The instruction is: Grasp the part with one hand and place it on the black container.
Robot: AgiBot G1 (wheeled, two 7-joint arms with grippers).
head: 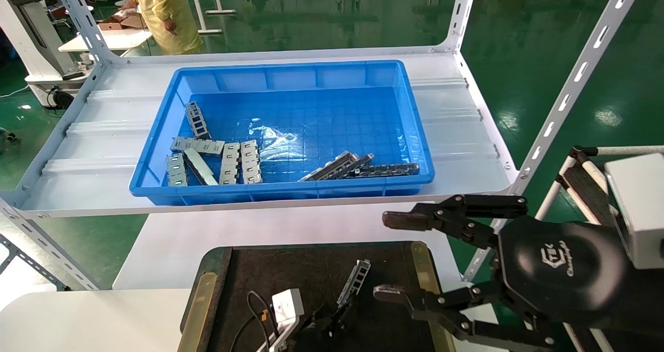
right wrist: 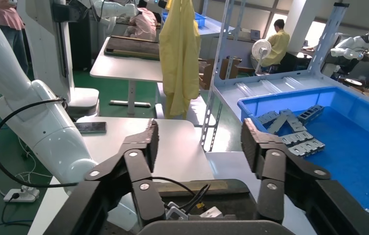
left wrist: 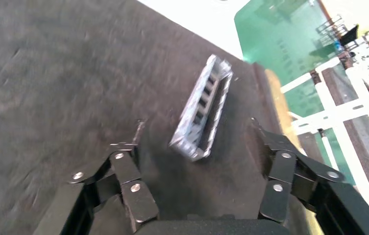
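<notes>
- The white worktop [head: 218, 238] runs under the grey shelf rack [head: 467, 113], whose shelf carries the blue bin [head: 290, 129].
- The blue bin holds short flat grey slotted plates [head: 239, 161] toward its near left corner and darker long bars [head: 363, 166] along its near wall toward the right.
- The black container [head: 311, 269] sits on the worktop at the near edge of the head view, in front of the shelf; brass-coloured strips [head: 199, 303] run along its left and right sides, and its floor is dark and felt-like [left wrist: 65, 78].
- The right claw [head: 389, 256] hovers at the right of the black container, above its right strip, palm with white logo toward the camera. Its fingers are spread wide and hold nothing; the right wrist view shows the same wide gap [right wrist: 199, 144], with the blue bin and the white left arm [right wrist: 40, 127] beyond.
- The left claw [head: 332, 321] is low at the near edge of the head view, over the container floor, with a white wrist box and black cable beside it. In the left wrist view its fingers [left wrist: 124, 169] stand apart on either side of the part, not touching it: released [left wrist: 199, 164].
- The part [head: 354, 282] lies on the felt floor of the black container, right of centre, its long axis running away from the robot and leaning slightly right. In the left wrist view [left wrist: 204, 110] its open channel side faces up, showing the row of rectangular cut-outs, and its near end sits between the left claw's fingertips.
</notes>
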